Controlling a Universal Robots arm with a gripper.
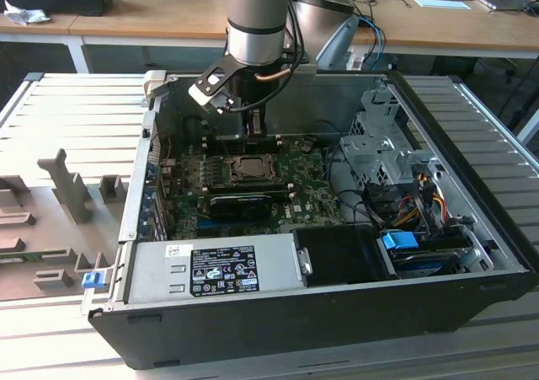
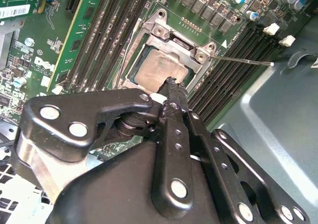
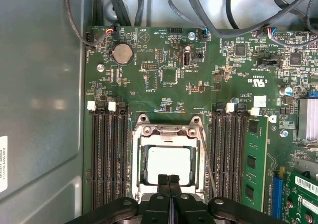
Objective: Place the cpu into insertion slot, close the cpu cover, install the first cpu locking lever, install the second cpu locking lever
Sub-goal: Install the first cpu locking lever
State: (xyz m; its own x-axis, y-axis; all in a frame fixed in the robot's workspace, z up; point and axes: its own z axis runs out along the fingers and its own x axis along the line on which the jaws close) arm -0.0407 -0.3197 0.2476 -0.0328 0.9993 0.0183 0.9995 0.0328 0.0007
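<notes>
We've got the fingers (image 3: 162, 184) clenched together on nothing, tips at the unhinged edge of the cover (image 3: 168, 131), the chip (image 3: 169, 164) lying just beyond them.

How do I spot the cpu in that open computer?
Look inside the open black computer case for the green motherboard. Between its rows of long black slots sits the cpu: the only flat pale grey square, ringed by a silver frame.

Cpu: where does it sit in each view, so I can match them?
Exterior view: the cpu sits on the motherboard, close by the gripper.
First wrist view: the cpu is framed by the cpu cover, beside the gripper's shut fingertips.
Second wrist view: likewise framed, at the fingertips.
Shared landmark: the cpu cover.
</notes>
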